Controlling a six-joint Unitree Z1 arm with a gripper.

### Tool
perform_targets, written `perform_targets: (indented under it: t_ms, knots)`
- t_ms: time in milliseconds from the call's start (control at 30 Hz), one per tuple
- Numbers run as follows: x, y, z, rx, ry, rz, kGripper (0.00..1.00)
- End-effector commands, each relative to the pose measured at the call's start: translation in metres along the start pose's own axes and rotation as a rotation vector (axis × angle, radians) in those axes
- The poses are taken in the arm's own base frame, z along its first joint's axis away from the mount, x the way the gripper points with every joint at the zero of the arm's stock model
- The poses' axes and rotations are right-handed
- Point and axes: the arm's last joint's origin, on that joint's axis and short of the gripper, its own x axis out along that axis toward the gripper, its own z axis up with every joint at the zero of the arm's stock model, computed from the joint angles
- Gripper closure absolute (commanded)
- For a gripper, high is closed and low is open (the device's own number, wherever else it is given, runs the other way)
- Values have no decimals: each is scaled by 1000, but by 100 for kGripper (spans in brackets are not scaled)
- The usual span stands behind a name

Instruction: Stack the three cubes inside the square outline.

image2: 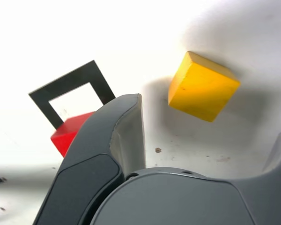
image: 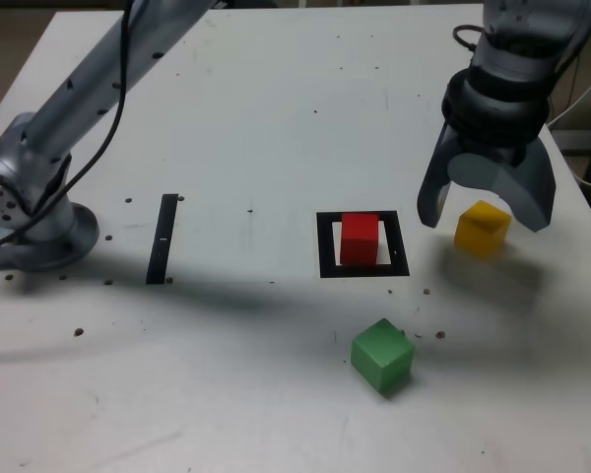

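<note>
Your gripper (image: 485,209) hangs over the yellow cube (image: 483,228) with its fingers (image: 435,193) spread wide, grasping nothing. The red cube (image: 360,239) sits inside the square outline (image: 324,246). The green cube (image: 382,355) lies on the desk (image: 256,118) nearer the camera, apart from both.

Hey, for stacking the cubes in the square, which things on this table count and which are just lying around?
Belongs to the job:
red cube, already in the square outline
yellow cube, under the open pincer
green cube

Just lying about:
black strip
</note>
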Motion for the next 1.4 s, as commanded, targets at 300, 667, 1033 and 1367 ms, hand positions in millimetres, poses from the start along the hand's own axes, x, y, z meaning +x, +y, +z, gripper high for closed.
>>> perform_targets:
  t_ms: [300,667,1033,1367]
  knots:
    - [-1,8,1,235,-14,31,1]
    - [0,11,2,301,-12,57,1]
    - [10,14,10,320,2,67,1]
    - [25,15,19,332,20,60,3]
